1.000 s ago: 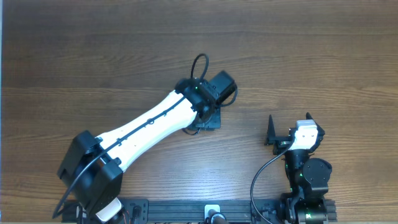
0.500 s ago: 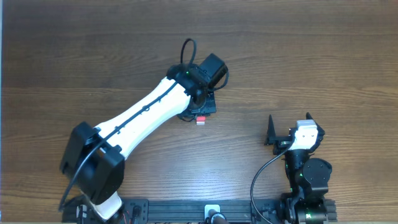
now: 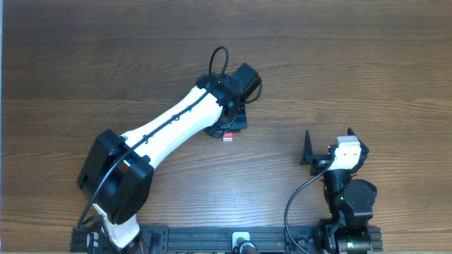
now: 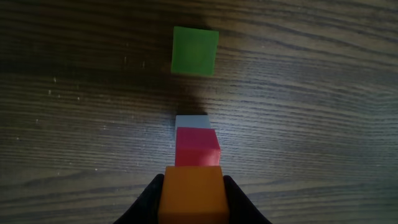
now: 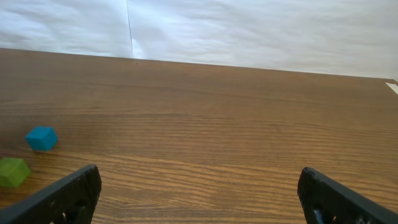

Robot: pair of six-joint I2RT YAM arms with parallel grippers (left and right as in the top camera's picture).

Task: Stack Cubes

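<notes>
In the left wrist view my left gripper (image 4: pixel 193 190) is shut on an orange cube (image 4: pixel 193 198). Just beyond it a red cube (image 4: pixel 197 148) sits on top of a grey cube (image 4: pixel 191 121). A green cube (image 4: pixel 194 50) lies farther off on the wood. Seen from above, the left gripper (image 3: pixel 227 121) hangs at the table's middle, with the red cube (image 3: pixel 227 137) showing at its near edge. My right gripper (image 5: pixel 199 202) is open and holds nothing, parked near its base (image 3: pixel 311 149). From there a blue cube (image 5: pixel 41 138) and the green cube (image 5: pixel 13 171) appear far off.
The wooden table (image 3: pixel 367 63) has wide bare areas at the back, the left and the right. A white wall (image 5: pixel 249 31) rises behind the table's far edge in the right wrist view.
The left gripper shifted away from the arm bases and slightly left, uncovering the red cube, then edged a little right. The right arm stayed still.
</notes>
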